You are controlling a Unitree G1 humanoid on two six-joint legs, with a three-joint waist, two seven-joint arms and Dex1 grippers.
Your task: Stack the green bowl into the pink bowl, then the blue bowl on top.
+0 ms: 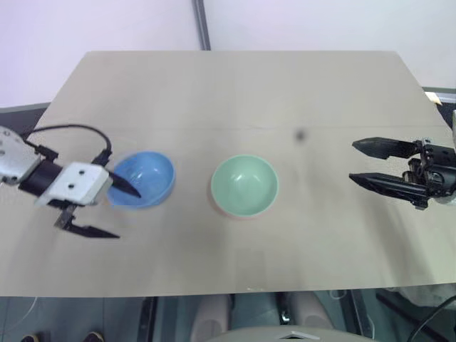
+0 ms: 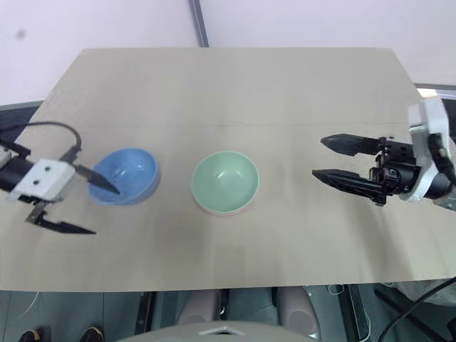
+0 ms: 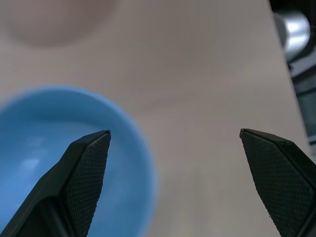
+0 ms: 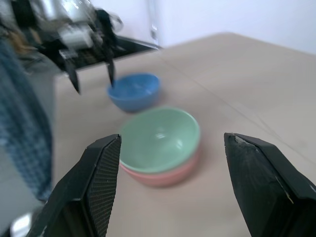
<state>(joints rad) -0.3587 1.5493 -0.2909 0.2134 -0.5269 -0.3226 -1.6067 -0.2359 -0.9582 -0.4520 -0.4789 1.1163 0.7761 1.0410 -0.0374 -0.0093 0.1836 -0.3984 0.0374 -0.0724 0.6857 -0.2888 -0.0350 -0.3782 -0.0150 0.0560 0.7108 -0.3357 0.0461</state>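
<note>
Already green bowl (image 1: pixel 244 185) nests in pink bowl (image 4: pixel 163 174); left gripper (image 1: pixel 114 209), jaws apart, straddles blue bowl (image 1: pixel 142 178) rim, needing closure.

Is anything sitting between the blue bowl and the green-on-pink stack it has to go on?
Nothing visible: bare table lies between the blue bowl and the green bowl nested in the pink bowl.

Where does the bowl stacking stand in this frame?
Done: the green bowl sits nested in the pink bowl. In hand: the open left gripper straddles the near rim of the blue bowl, not yet gripping. Left: lift the blue bowl onto the stack. The right gripper hangs open and empty.
</note>
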